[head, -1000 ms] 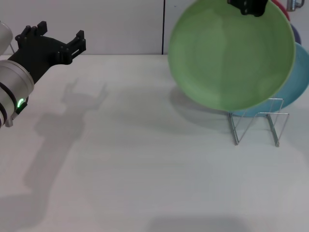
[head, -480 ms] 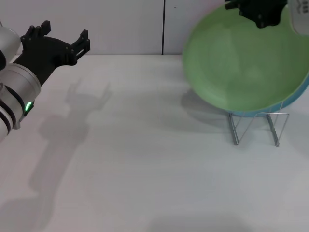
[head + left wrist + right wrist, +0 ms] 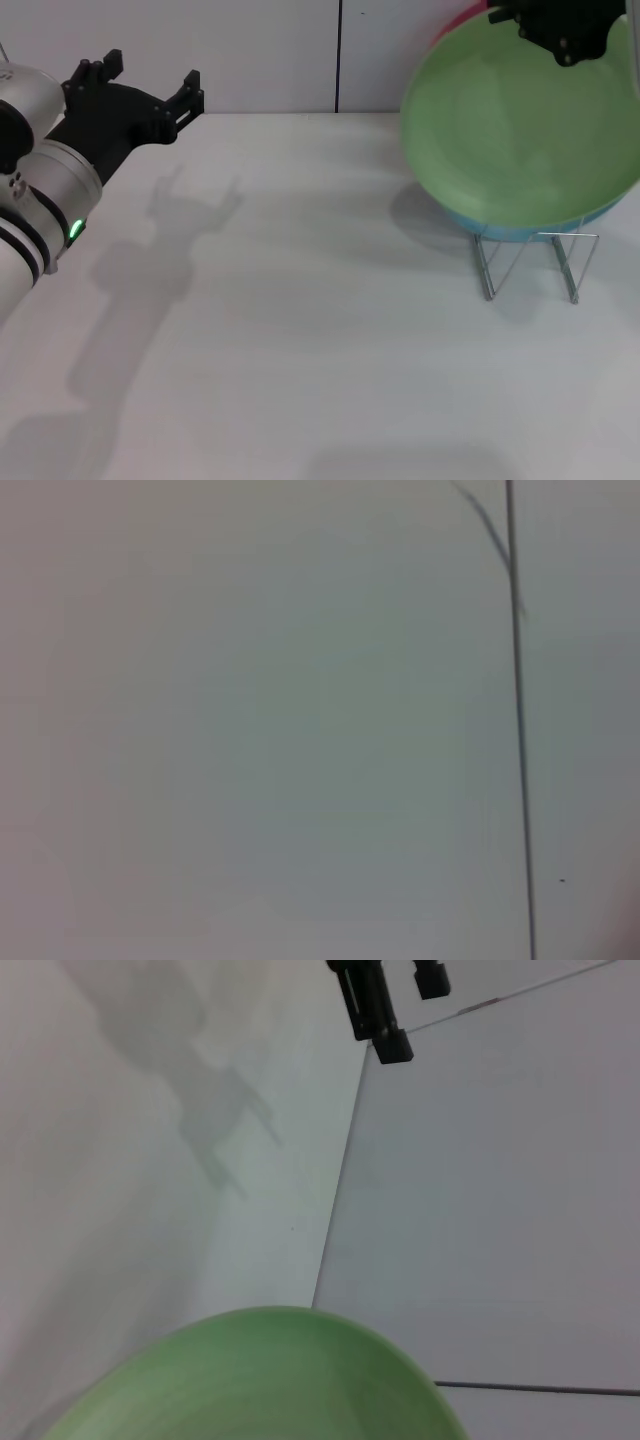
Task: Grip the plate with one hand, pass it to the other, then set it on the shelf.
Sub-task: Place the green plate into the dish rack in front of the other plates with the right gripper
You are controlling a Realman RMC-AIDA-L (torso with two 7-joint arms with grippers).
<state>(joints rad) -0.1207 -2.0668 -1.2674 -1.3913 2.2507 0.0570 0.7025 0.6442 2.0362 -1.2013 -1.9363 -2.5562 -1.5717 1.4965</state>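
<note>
Much of the right arm is cut off at the top right of the head view; only the black right gripper (image 3: pixel 565 25) shows, clamped on the upper rim of the light-green plate (image 3: pixel 520 125). The plate hangs upright and tilted, its hollow face toward the camera, its right edge running out of the picture. It hides most of what stands behind it: only a strip of a teal plate (image 3: pixel 500 228) shows along its lower edge and a sliver of a reddish plate (image 3: pixel 455 20) at its top. Whether the green plate touches the teal one or the wire rack (image 3: pixel 530 262) just below cannot be told. The rack stands on the white table (image 3: pixel 300 350).

The left wrist view shows only a blank grey surface with a thin dark line.

The left arm reaches in from the left, a green light glowing on its wrist. The left gripper (image 3: pixel 150 82) is raised above the table, fingers spread wide, holding nothing, well apart from the plate.
</note>
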